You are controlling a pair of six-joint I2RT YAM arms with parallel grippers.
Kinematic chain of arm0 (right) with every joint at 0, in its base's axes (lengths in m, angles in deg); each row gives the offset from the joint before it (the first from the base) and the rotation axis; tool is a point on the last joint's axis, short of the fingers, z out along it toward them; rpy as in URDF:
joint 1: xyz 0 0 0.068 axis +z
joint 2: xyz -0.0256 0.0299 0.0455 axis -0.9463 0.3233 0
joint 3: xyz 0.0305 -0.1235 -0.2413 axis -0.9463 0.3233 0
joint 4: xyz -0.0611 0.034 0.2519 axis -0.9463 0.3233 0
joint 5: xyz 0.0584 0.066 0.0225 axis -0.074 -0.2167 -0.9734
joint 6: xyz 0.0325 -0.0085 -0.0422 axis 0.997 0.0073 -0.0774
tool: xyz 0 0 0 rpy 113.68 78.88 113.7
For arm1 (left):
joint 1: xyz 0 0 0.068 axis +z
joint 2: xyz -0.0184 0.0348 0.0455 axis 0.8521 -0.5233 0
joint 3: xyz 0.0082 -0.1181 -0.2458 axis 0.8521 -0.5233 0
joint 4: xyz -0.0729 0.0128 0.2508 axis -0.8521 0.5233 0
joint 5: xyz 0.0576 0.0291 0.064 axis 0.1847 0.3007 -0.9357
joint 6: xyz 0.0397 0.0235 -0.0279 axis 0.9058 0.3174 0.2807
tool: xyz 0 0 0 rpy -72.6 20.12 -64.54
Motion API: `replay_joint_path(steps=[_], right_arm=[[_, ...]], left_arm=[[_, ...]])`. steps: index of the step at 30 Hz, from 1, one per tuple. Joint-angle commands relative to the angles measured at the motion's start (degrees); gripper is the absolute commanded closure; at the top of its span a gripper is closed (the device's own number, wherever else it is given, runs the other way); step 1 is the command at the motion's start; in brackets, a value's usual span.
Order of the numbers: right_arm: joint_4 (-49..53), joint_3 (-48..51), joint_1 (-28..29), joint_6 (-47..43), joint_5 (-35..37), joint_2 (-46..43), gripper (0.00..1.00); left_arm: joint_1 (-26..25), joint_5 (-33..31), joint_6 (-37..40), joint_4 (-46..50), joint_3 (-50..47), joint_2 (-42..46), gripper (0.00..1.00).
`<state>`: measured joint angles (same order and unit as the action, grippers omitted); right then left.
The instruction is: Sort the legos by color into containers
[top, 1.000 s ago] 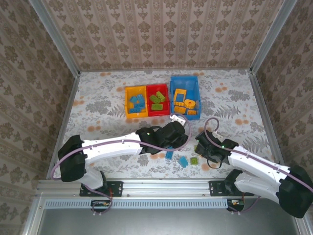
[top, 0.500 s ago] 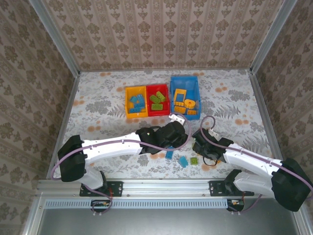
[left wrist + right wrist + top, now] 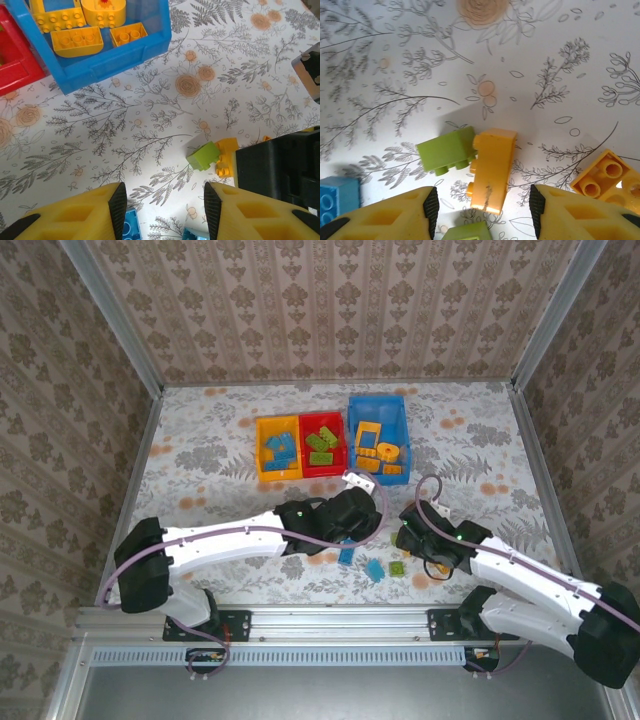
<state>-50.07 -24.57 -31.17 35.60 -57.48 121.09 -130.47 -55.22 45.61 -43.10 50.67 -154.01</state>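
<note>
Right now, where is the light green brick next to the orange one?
In the right wrist view, the light green brick lies just ahead of the open right gripper, its side against the orange brick.

I count three bins toward the table's far edge: one yellow bin, one red bin, one blue bin. By the near edge, my right wrist camera gives me five loose bricks: two green bricks, two orange bricks, one blue brick. My left wrist camera shows two blue. The bricks inside the bins are too small for me to count.
</note>
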Motion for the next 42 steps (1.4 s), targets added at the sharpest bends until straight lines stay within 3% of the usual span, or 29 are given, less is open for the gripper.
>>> replay_joint_path(steps=[1,12,24,29,35,39,42], right_arm=[[3.58,-0.57,0.46,-3.51,-2.42,-0.39,0.44],[-2.58,-0.53,0.33,-5.54,-5.5,10.42,0.41],[-8.87,-0.42,-3.38,-7.39,-4.72,16.52,0.5],[-9.24,-0.22,-4.71,-7.75,-5.11,16.83,0.59],[-6.1,-1.93,-5.07,-9.39,-2.27,12.32,0.81],[-0.14,-8.86,-5.23,-14.53,3.36,8.96,0.87],[-0.97,-15.9,-6.15,-19.65,4.2,11.89,0.87]], left_arm=[[-0.57,-1.79,-1.68,-0.57,-1.83,3.49,0.52],[-1.01,3.84,-2.94,-5.81,-13.57,14.5,0.5],[-1.01,3.69,-4.0,-6.2,-17.34,19.06,0.5],[-1.01,3.2,-3.75,-5.97,-17.23,18.83,0.5],[-1.01,1.97,-3.74,-5.77,-17.1,19.37,0.5],[-1.01,-1.2,-3.24,-4.21,-15.6,21.42,0.51],[-0.71,-4.52,-1.68,-2.92,-13.3,22.97,0.51]])
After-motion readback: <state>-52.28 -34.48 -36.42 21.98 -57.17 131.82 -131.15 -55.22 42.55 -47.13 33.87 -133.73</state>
